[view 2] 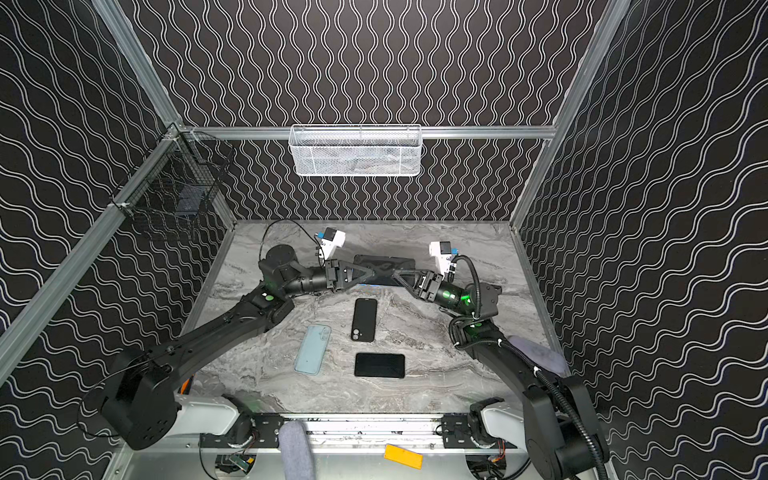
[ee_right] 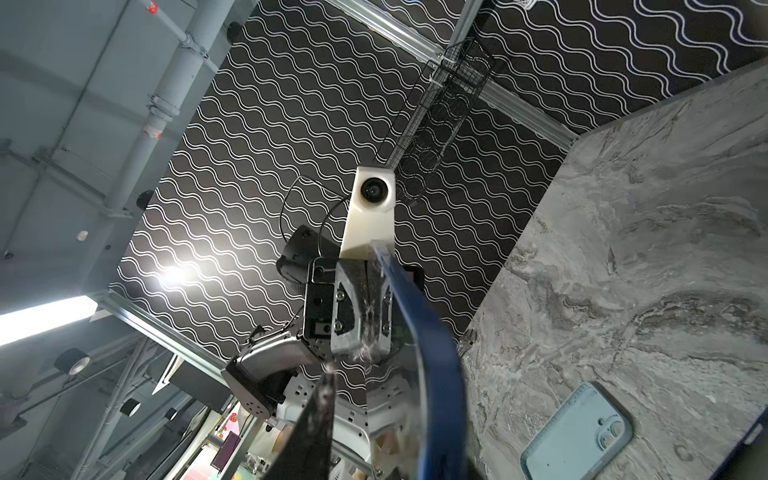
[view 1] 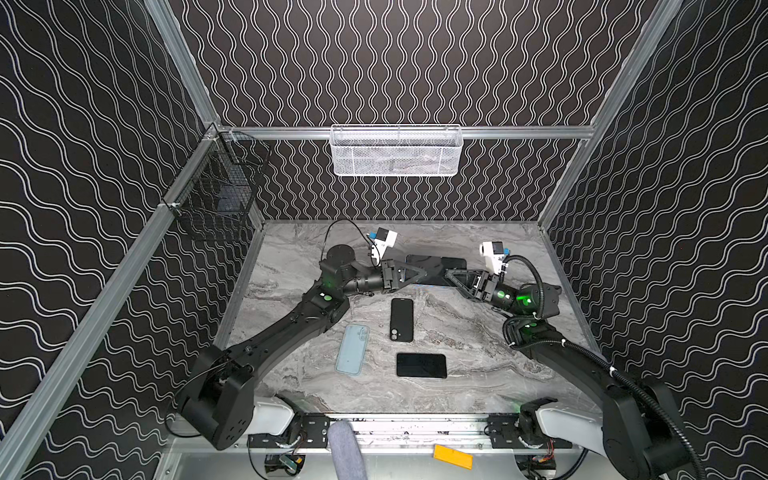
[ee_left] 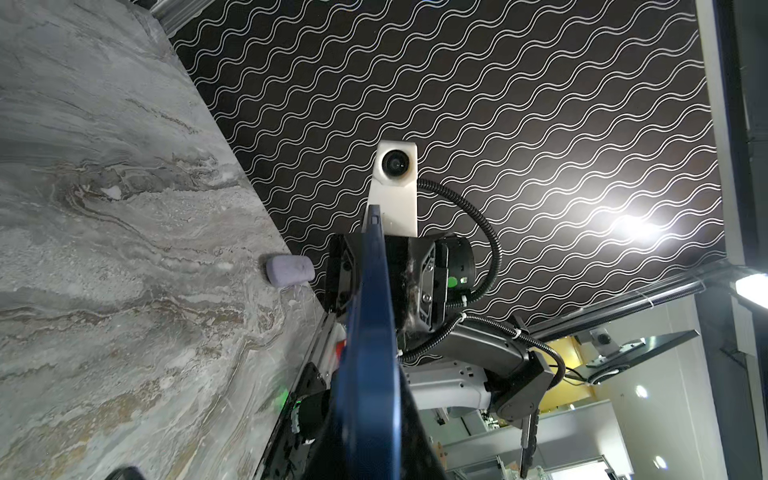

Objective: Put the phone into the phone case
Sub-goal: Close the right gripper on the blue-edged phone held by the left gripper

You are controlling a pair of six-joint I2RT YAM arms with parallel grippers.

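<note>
A dark phone (view 1: 455, 262) with a blue rim is held flat above the back middle of the table in both top views (view 2: 401, 262). My left gripper (view 1: 434, 270) is shut on its left part, and the blue rim (ee_left: 370, 332) runs up the middle of the left wrist view. My right gripper (view 1: 453, 274) is open around the right end. One finger (ee_right: 316, 415) stands a little off the glossy screen, and the other is hidden behind the phone (ee_right: 419, 332). A light blue phone case (view 1: 352, 349) and a black phone case (view 1: 402, 319) lie flat nearer the front.
A black phone (view 1: 421, 365) lies flat near the front middle. A white mesh basket (view 1: 395, 150) hangs on the back wall and a black wire basket (view 1: 216, 187) on the left wall. A lilac lump (view 2: 538, 353) sits at the table's right edge.
</note>
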